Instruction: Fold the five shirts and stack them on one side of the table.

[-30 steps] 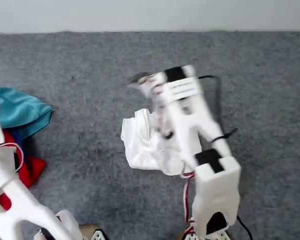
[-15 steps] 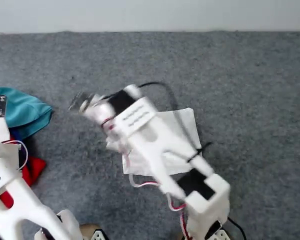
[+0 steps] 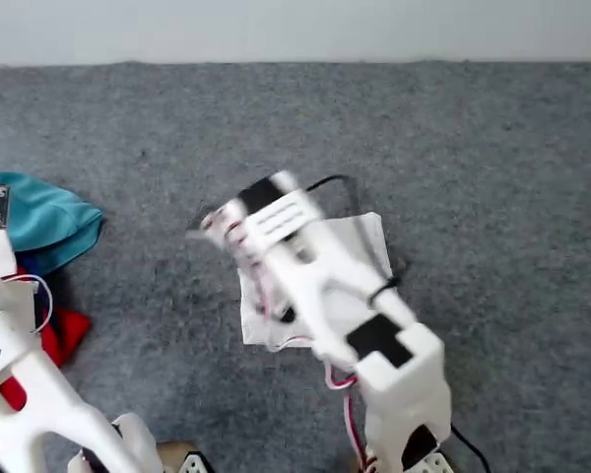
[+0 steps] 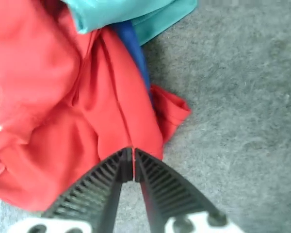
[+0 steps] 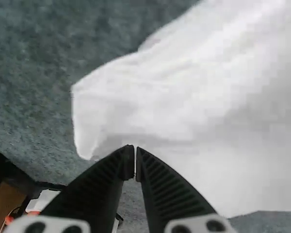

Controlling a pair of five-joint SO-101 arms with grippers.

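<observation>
Drawn back toward the white shirt (image 5: 208, 97), the right hand (image 5: 135, 162) hovers clenched over its edge.

Readable text: none.
White plate (image 3: 279, 219) on the white plastic right arm (image 3: 327, 288): rows of small marks, blurred; whether they are print or holes cannot be made out.

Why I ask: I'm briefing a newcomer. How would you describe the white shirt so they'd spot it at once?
On the grey table, look near the middle, under the right arm. The white shirt lies there flat and alone. Its neighbours, the teal shirt and red shirt, are coloured and heaped together at the high view's left edge.
</observation>
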